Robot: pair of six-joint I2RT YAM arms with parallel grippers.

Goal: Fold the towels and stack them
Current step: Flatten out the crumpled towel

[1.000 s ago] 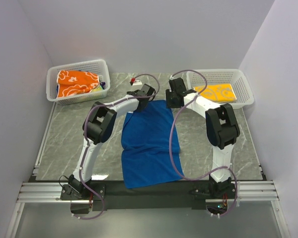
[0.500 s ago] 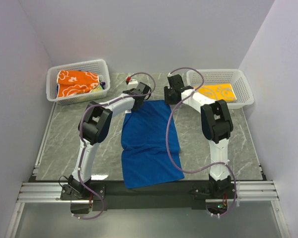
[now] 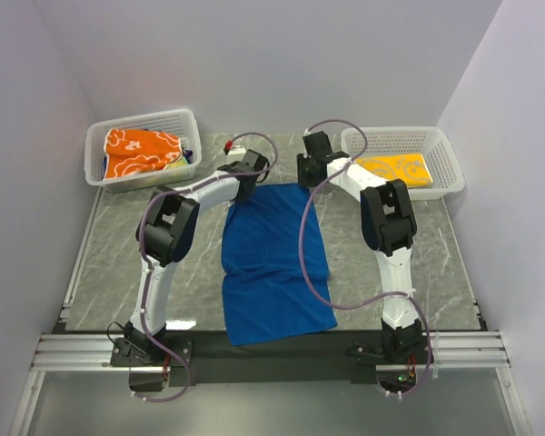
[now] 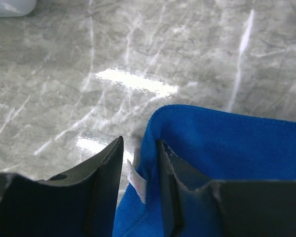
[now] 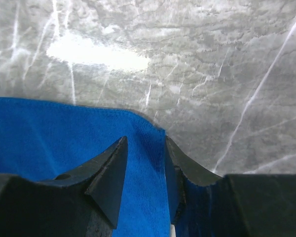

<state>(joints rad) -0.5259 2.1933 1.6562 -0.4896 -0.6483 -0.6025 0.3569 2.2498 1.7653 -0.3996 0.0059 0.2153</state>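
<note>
The blue towel [image 3: 272, 263] lies spread flat down the middle of the table, its long side running away from me. My left gripper [image 3: 240, 189] is at its far left corner. In the left wrist view that gripper [image 4: 140, 144] is open, with the towel's raised edge [image 4: 153, 123] and a white label [image 4: 136, 178] in the gap. My right gripper [image 3: 306, 180] is at the far right corner; this gripper [image 5: 146, 140] is open astride the blue corner [image 5: 143, 163]. An orange flowered towel [image 3: 141, 150] and a yellow towel [image 3: 395, 169] sit in baskets.
A white mesh basket [image 3: 141, 120] stands at the back left with the orange towel heaped in it. A second white mesh basket [image 3: 447, 168] at the back right holds the folded yellow one. Grey marble tabletop [image 3: 118, 254] flanks the blue towel; purple cables loop over both arms.
Both grippers have shifted slightly left at the towel's two far corners, the right one also a little farther back. The left jaws have narrowed slightly. The towel has not moved.
</note>
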